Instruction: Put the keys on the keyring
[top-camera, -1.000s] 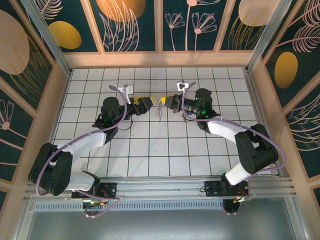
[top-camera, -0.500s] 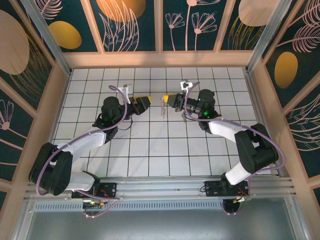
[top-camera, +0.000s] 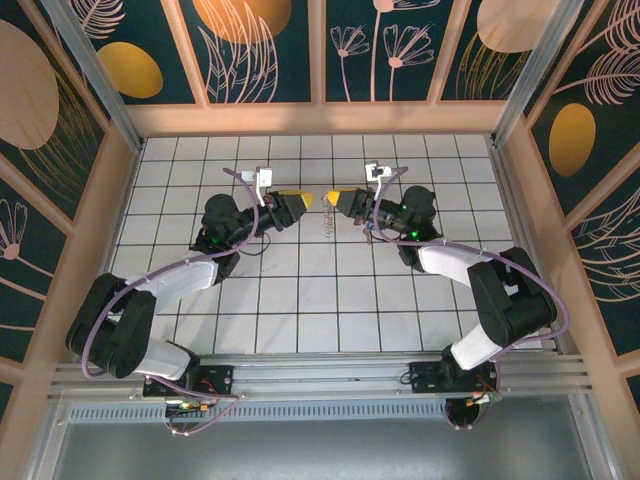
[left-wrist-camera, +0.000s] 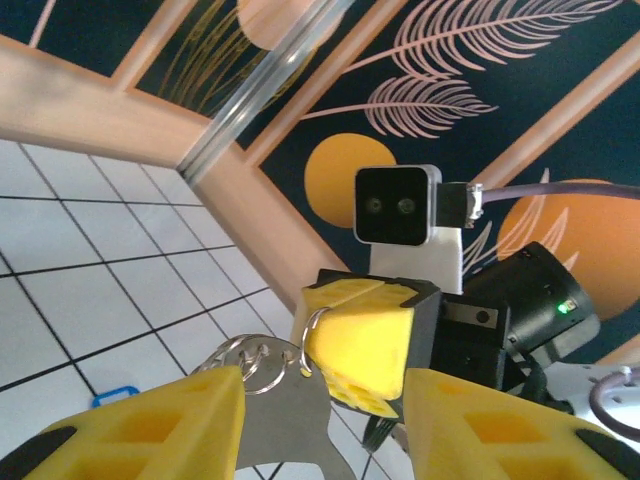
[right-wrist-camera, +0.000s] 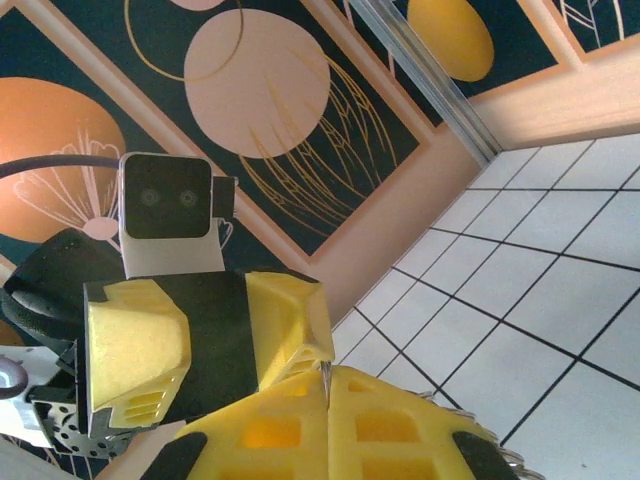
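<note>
- The left gripper (top-camera: 297, 200) and right gripper (top-camera: 333, 197) now face each other across a small gap, over the far middle of the white tiled table (top-camera: 300, 300).
- Key (left-wrist-camera: 118, 397): tiny, with a bright blue head, lying on a tile near the right gripper, untouched.
- Left gripper: yellow jaws parted, grasping nothing.
- Keyring (left-wrist-camera: 255, 360): silvery rings and a flat metal piece, dangling between the grippers.
- Right gripper: yellow jaws clenched on a keyring loop.
- Dark leaf-patterned walls (top-camera: 260, 50) enclose the table.
</note>
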